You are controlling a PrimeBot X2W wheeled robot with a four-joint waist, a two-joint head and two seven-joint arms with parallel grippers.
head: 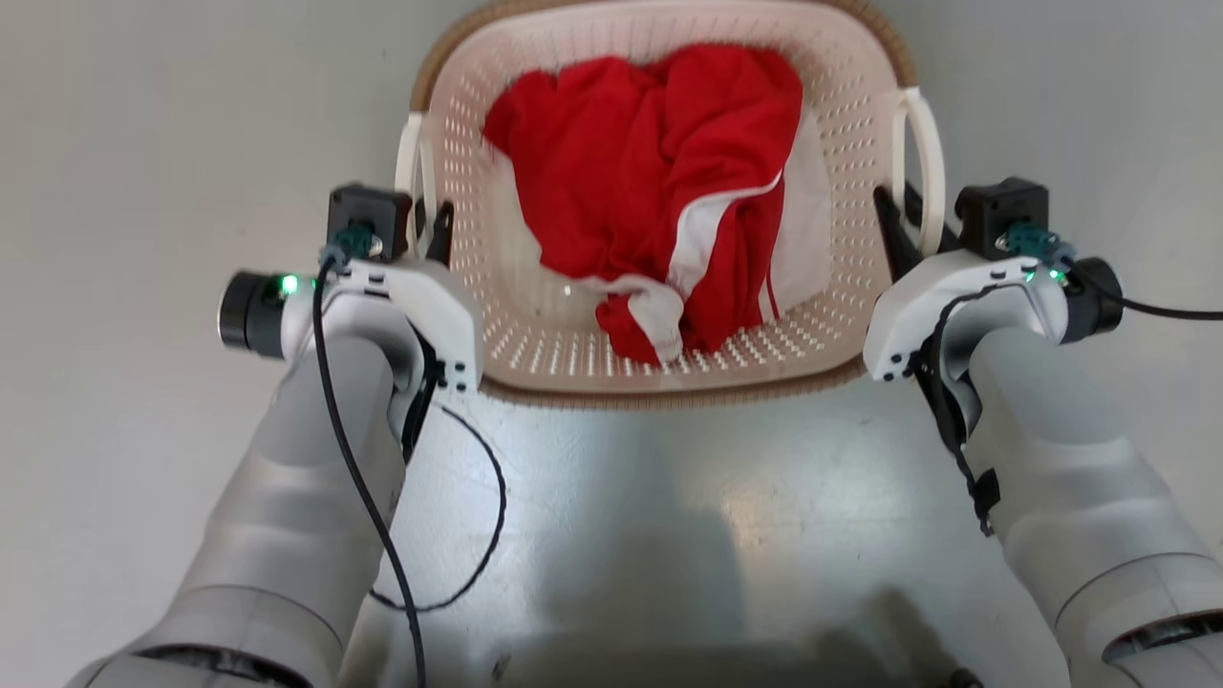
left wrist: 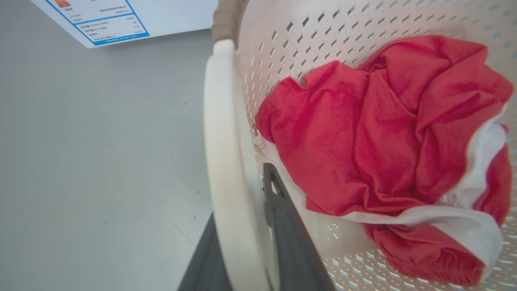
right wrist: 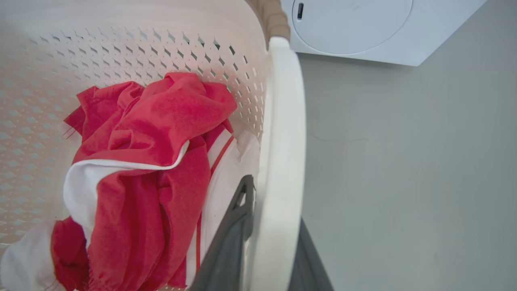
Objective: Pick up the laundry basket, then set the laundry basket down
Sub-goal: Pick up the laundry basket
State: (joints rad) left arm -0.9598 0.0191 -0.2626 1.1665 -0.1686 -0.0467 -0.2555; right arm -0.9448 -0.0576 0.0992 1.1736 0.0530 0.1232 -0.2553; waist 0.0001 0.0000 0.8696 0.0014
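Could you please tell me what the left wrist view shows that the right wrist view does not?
Left wrist view: a white printed sheet with blue borders, and the left claw gripping one white loop handle. Right wrist view: a white appliance with a round door, and the right claw gripping the other handle. Both: the cream perforated plastic laundry basket holding a crumpled red-and-white garment, on a grey floor.

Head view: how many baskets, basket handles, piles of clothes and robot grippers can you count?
1 laundry basket
2 loop handles
1 clothes pile, red and white
2 grippers: left gripper, right gripper
Total: 6
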